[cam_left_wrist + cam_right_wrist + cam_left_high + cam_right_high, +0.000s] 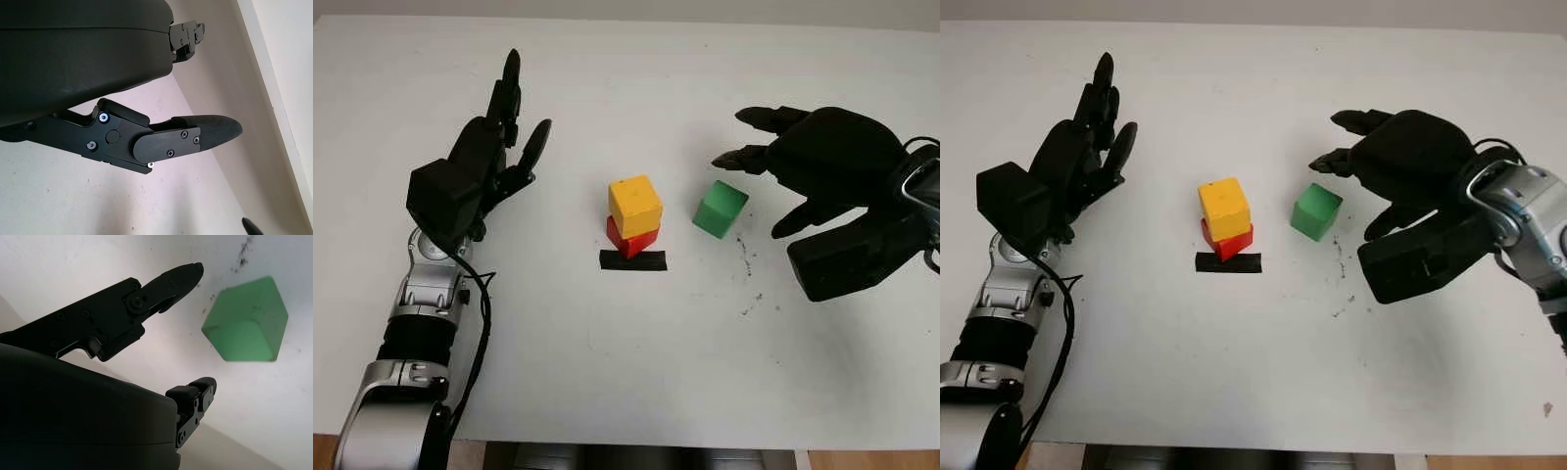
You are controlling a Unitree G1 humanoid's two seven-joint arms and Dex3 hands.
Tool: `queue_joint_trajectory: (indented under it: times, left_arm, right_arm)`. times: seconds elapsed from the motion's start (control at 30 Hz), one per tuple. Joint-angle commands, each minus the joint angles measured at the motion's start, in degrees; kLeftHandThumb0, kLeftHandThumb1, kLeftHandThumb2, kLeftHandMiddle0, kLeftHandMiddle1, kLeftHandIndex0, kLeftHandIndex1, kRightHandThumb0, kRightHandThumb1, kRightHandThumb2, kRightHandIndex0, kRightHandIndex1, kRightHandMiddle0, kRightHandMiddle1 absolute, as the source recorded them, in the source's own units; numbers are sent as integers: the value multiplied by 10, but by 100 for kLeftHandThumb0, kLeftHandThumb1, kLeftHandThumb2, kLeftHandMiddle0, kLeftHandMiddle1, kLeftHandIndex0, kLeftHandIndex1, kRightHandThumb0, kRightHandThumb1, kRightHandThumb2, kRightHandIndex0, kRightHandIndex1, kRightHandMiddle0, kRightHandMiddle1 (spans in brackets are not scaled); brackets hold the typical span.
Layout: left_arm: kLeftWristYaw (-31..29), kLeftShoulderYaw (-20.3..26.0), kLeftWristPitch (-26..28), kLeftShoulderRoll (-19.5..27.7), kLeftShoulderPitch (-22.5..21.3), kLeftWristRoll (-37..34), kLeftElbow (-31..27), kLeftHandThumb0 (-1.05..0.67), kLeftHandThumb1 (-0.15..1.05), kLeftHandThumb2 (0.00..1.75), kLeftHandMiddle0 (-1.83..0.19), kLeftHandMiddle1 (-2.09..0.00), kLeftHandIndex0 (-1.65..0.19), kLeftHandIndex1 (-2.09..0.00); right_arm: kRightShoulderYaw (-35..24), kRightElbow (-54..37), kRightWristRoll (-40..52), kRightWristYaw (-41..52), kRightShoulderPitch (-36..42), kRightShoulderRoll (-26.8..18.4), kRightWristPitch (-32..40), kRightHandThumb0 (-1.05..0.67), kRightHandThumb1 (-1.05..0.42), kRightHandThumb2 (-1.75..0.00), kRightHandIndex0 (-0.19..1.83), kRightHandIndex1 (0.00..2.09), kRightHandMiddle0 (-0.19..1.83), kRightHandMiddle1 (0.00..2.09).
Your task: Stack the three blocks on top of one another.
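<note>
Centrally, on the white tabletop [636, 392], the yellow block [635, 205] sits on the red block [628, 238], slightly twisted against it; the pair stands just behind a strip of black tape [632, 260]; two of three blocks thus appear stacked. To the robot's right of the stack, apart from it, the green block [720, 209] lies alone on the tabletop, one corner turned toward the camera. The right hand [803, 157] hovers beside the green block on its far side from the stack; its fingers [171, 281] are uncurled and hold nothing; in the right wrist view the block lies just ahead of the fingertips, not between them and not touched. The left hand [489, 157] is open, well to the left of the stack, fingers pointing away from the robot, holding nothing. Judged from this layout, the right hand is the nearer to the green block; the coming move seems to call for a short advance toward the stack side so that the fingers straddle the block, then a lift onto the yellow block; the block, being near-cubic, offers no long axis, but its turned corner may demand wrist alignment to opposite faces.
</note>
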Motion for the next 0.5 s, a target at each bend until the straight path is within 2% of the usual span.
queue_joint_trajectory:
  times: [0.0, 0.47]
  left_arm:
    - [-3, -1, -8, 5, -3, 2, 2, -72, 105, 56, 19, -4, 19, -1]
    - [0, 1, -6, 3, -5, 1, 1, -73, 105, 56, 19, -3, 19, 0]
  right_arm:
    - [-14, -2, 3, -12, 4, 3, -1, -54, -82, -6, 8, 6, 40, 11]
    - [-14, -3, 21, -5, 7, 4, -8, -56, -82, -5, 11, 6, 52, 14]
